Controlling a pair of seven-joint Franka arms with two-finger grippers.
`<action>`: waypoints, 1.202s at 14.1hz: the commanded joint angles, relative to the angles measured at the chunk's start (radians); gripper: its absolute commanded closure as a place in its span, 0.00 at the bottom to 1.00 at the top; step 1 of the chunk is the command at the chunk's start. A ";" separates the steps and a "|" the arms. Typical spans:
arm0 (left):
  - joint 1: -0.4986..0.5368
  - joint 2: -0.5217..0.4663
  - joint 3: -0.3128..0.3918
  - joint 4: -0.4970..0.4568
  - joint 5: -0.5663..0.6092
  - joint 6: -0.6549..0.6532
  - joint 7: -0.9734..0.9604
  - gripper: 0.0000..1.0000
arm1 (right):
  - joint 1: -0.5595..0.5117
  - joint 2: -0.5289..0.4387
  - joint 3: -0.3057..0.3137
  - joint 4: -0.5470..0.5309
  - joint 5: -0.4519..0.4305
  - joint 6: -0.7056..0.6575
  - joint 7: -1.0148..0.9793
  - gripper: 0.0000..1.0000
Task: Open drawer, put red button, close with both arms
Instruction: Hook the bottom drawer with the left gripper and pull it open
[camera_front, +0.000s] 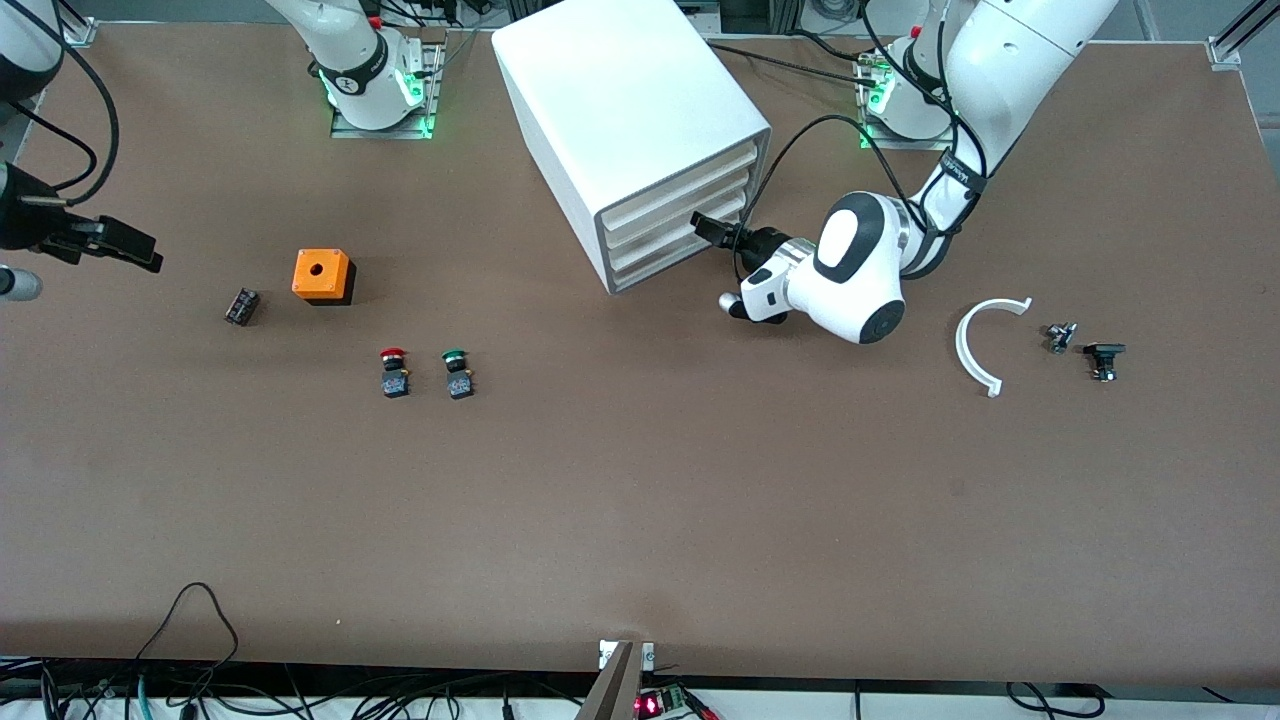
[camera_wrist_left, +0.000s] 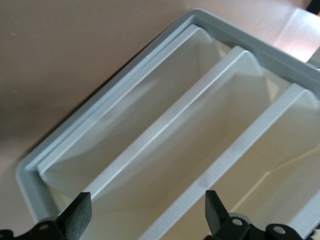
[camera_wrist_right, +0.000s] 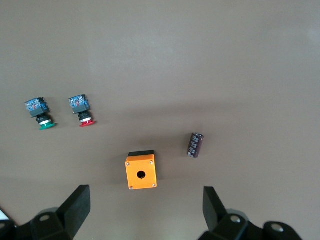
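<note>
Judging by the worktop, you've barely begun: the left gripper (camera_front: 712, 228) sits open-fingered at the shallow white second drawer (camera_front: 678, 218), still shut. The red-capped push-button (camera_front: 395, 372) lies untouched beside its green twin. The right gripper (camera_front: 125, 246) waits, open.

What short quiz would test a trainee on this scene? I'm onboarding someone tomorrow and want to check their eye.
1. True or false: the red button lies inside the cabinet.
2. The left end effector is at: A the cabinet's drawer fronts; B the red button.
3. Fill in: the right end effector, over the table at the right arm's end, is ___.
Key: 1 false, it lies on the table; 2 A; 3 open.
</note>
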 joint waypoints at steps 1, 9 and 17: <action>0.006 -0.012 -0.016 -0.013 -0.039 0.003 0.027 0.00 | -0.003 0.065 0.009 0.010 0.004 0.035 -0.007 0.00; 0.010 -0.009 -0.054 -0.068 -0.051 0.016 0.096 1.00 | 0.080 0.207 0.013 0.004 0.020 0.146 0.007 0.00; 0.081 -0.028 0.058 0.013 0.019 0.158 0.159 1.00 | 0.091 0.274 0.083 -0.147 0.036 0.424 0.030 0.00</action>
